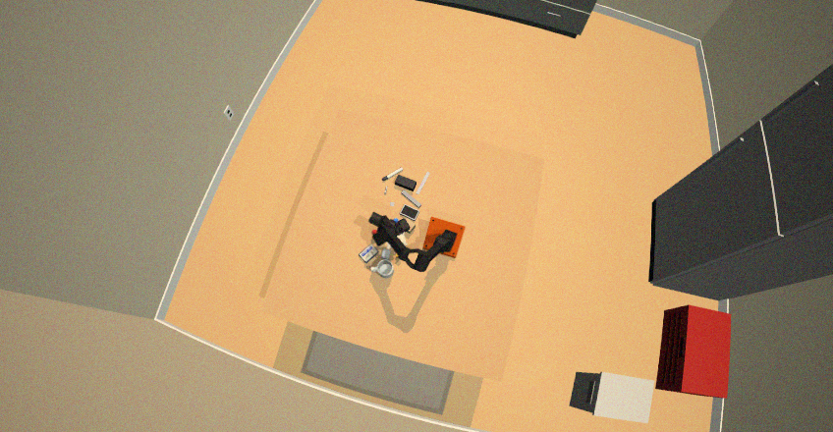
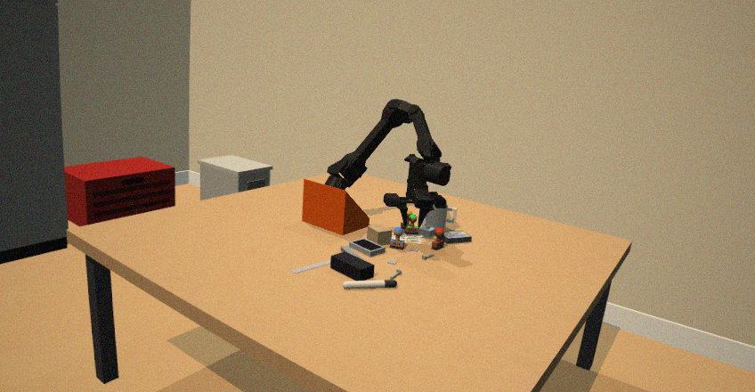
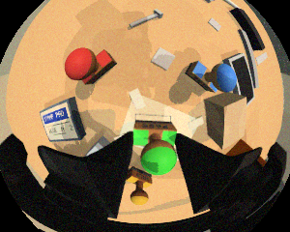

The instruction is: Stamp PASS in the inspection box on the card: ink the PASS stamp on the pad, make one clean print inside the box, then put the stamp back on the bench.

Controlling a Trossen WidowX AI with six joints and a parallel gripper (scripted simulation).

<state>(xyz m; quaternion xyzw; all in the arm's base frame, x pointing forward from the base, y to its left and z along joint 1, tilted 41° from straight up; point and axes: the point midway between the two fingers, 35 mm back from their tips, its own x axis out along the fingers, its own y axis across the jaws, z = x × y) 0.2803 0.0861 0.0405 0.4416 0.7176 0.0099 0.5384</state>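
My gripper (image 2: 413,224) (image 3: 155,137) is shut on the green-knobbed stamp (image 3: 159,159) (image 2: 412,218), which is upright at the card (image 3: 180,115) (image 2: 409,239). Its block covers part of the card, just below a thin box outline in the wrist view. I cannot tell whether its face touches the card, and its lettering is too small to read. A grey tray with a dark pad (image 1: 410,212) (image 2: 367,246) (image 3: 241,77) lies open. A flat box labelled as a stamp pad (image 3: 63,121) (image 1: 367,252) (image 2: 458,236) lies on the card's other side.
Red (image 3: 80,64) (image 2: 438,231), blue (image 3: 226,77) (image 2: 398,231) and yellow (image 3: 139,196) stamps stand around the card. A tan block (image 3: 225,118) (image 2: 379,234) and a grey mug (image 1: 383,267) (image 2: 436,218) are close by. A black block (image 1: 405,183) (image 2: 352,265) and a marker (image 2: 365,284) lie farther off.
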